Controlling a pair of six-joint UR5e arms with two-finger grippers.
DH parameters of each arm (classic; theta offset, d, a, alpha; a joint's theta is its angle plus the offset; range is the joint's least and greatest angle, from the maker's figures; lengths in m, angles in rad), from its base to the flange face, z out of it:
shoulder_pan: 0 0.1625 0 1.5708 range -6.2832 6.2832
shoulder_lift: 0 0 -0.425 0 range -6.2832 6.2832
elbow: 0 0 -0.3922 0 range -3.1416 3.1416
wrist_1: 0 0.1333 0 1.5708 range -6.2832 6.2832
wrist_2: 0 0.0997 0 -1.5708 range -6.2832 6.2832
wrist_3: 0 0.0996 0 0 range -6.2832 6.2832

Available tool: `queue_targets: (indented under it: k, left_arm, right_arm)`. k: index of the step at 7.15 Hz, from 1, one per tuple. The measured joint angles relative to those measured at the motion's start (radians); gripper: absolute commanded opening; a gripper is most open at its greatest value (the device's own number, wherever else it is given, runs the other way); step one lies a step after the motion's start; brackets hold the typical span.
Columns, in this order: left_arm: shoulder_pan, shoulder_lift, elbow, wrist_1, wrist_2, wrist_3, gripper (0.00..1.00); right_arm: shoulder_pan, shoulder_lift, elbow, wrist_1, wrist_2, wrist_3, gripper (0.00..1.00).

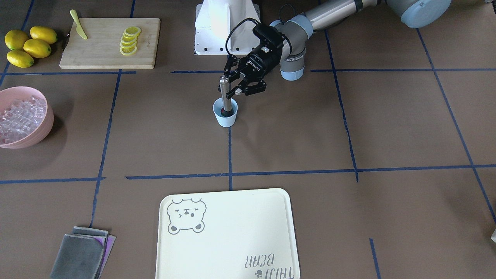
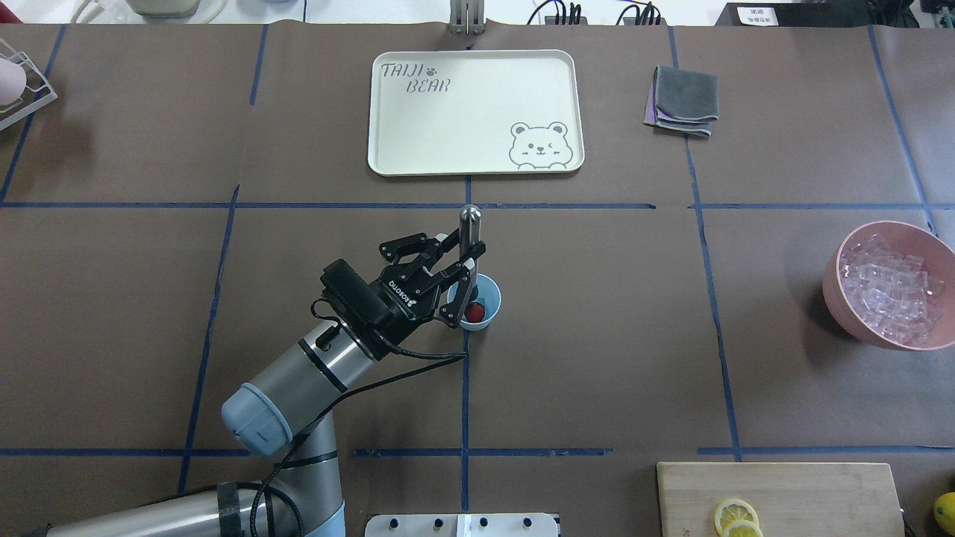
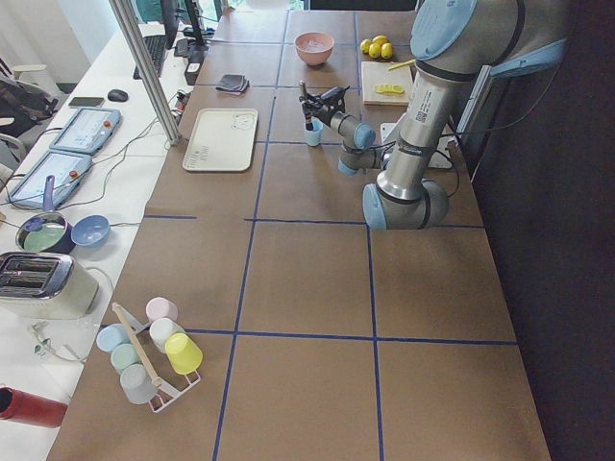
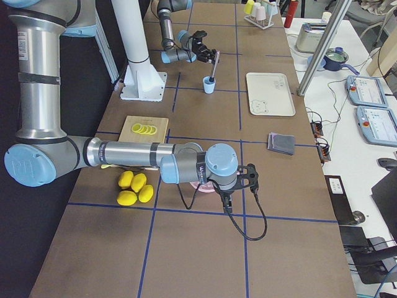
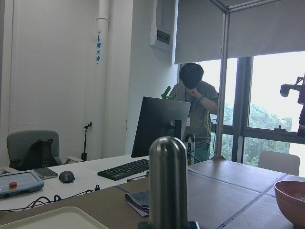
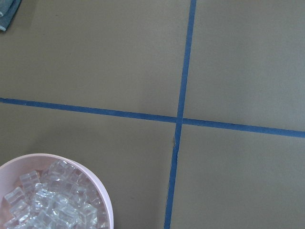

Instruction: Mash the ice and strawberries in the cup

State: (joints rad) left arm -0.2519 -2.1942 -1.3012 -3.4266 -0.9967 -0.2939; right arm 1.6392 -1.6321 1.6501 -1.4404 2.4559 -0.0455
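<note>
One blue cup [image 1: 225, 118] sits just below the left fingers [image 1: 251, 87], with one red strawberry [image 2: 476, 309] inside and one metal masher [image 1: 224, 93] standing in it. Far from those fingers there are four whole lemons [image 1: 29, 46], one wooden board [image 1: 100, 48] with about five lemon slices [image 1: 129, 40] (they overlap, so it is hard to be sure), one yellow knife [image 1: 78, 30], one pink bowl [image 1: 48, 124] of ice [image 1: 19, 116], too many cubes to count, one tray [image 1: 232, 224] and one pile of cloths [image 1: 79, 257]. All on one table [image 1: 387, 128].
</note>
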Motion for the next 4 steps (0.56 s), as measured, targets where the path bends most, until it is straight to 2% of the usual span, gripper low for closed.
queue_targets:
  k: [4]
  left_arm:
    - [0.006,-0.034,0.051,0.000,0.008,-0.017,0.00]
  right_arm:
    - [0.001,0.000,0.000,0.000,0.000,0.000,0.99]
